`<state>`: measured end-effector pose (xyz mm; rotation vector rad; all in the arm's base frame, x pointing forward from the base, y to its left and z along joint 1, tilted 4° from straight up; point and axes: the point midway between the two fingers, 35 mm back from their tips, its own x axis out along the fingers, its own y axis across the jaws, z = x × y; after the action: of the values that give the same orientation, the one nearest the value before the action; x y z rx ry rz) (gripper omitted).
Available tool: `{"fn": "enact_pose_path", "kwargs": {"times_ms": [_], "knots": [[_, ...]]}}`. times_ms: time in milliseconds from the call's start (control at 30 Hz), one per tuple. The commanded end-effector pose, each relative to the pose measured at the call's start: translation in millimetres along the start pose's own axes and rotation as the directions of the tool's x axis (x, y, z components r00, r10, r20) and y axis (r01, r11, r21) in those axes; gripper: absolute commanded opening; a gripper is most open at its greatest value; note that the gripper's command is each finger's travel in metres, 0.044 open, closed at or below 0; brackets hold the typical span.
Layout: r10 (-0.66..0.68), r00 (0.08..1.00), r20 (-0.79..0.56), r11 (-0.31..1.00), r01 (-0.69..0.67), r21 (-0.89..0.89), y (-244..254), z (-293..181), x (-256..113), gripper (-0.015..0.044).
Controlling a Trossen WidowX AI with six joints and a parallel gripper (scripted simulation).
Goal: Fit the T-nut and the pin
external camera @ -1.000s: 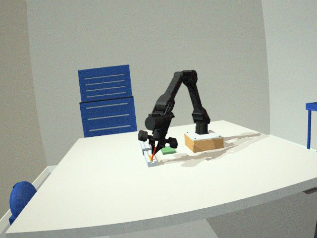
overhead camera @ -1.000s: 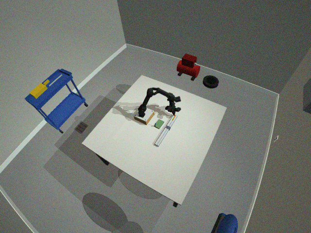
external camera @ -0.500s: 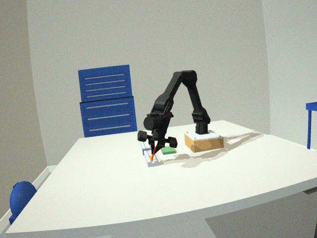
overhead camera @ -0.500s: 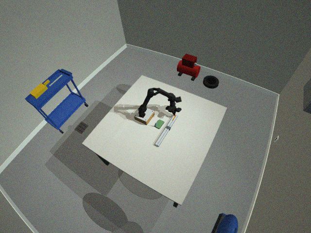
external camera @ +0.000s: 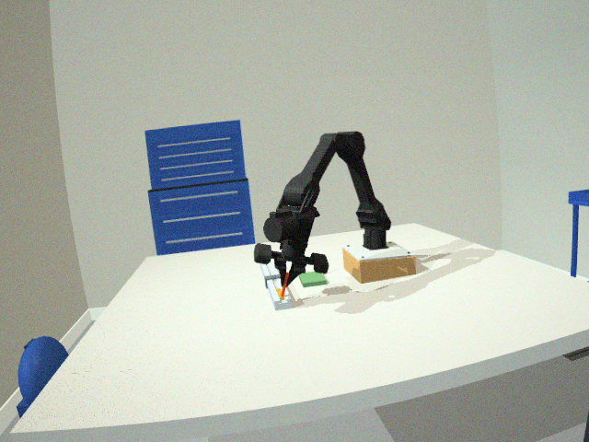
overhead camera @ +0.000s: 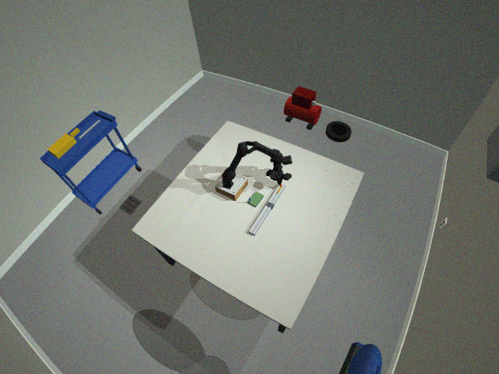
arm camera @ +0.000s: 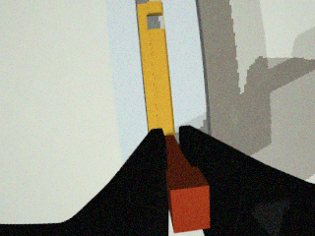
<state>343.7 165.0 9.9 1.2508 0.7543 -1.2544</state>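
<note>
Gripper (overhead camera: 280,183) (external camera: 286,284) (arm camera: 171,138) pinching orange handle (external camera: 284,284) (arm camera: 189,208). Brass nut (overhead camera: 278,189) (external camera: 280,293) (arm camera: 158,81) lies along the slot of the rail (overhead camera: 259,220) (external camera: 282,305) (arm camera: 189,74), short of the dark bracket (overhead camera: 269,205). Green tray (overhead camera: 256,199) (external camera: 313,279) beside rail; blue pin (overhead camera: 249,199) at its edge in top view.

This is a workshop, by its furnishings: a blue wheeled cart (overhead camera: 108,174) carrying a yellow tool (overhead camera: 62,146), a tall blue drawer cabinet (external camera: 202,209), a black tire (overhead camera: 338,131) on the floor, and near it a red tank-shaped machine (overhead camera: 302,109), probably an air compressor.
</note>
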Motion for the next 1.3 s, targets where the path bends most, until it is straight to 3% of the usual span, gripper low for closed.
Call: {"fn": "enact_pose_path", "kwargs": {"times_ms": [0, 1267], "knots": [[-0.010, 1.000, -0.002, 1.000, 0.010, -0.008, 0.8, -0.6, -0.2, -0.0150], [-0.088, 0.996, 0.001, 0.996, 0.088, -0.032, 5.8, -0.7, 0.3, -0.0150]]}}
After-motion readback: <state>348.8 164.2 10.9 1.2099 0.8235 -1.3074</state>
